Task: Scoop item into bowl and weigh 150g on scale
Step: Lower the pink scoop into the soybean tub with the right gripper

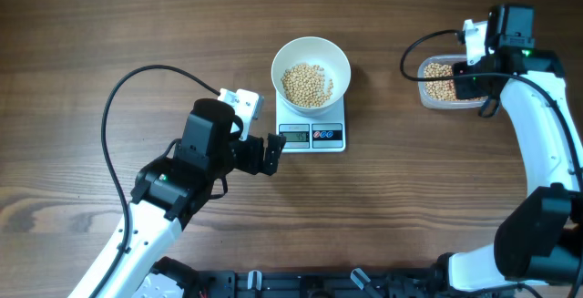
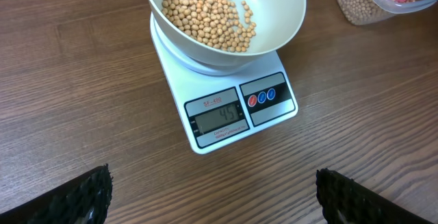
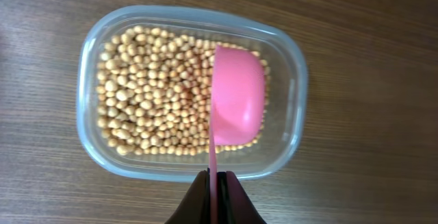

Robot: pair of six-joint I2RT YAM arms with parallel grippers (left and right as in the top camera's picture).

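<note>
The table (image 1: pixel 91 25) is brown wood, matt, with visible grain. The bowl (image 2: pixel 277 8) is smooth, glossy white; the scale (image 2: pixel 205 90) white plastic with a slight sheen. The tub (image 3: pixel 291 114) is clear plastic, the scoop (image 3: pixel 238 97) smooth pink plastic. The beans (image 3: pixel 150 94) look matt. Black finger pads (image 2: pixel 345 196), lower corners, look rough.

Looks evenly lit in all three views: diffuse, moderately bright, from above. Shows only soft shadows, under the bowl (image 2: pixel 291 18) rim on the scale (image 2: pixel 277 70) and along the scale's edge on the wooden table (image 2: pixel 82 80). Picks up mild sheen on the clear tub (image 3: pixel 293 80) rim and pink scoop (image 3: pixel 238 94), nothing blown out. Renders the display (image 2: pixel 219 119) legible. Goes soft on the dark left fingertips (image 2: pixel 82 196) at the bottom corners.
</note>
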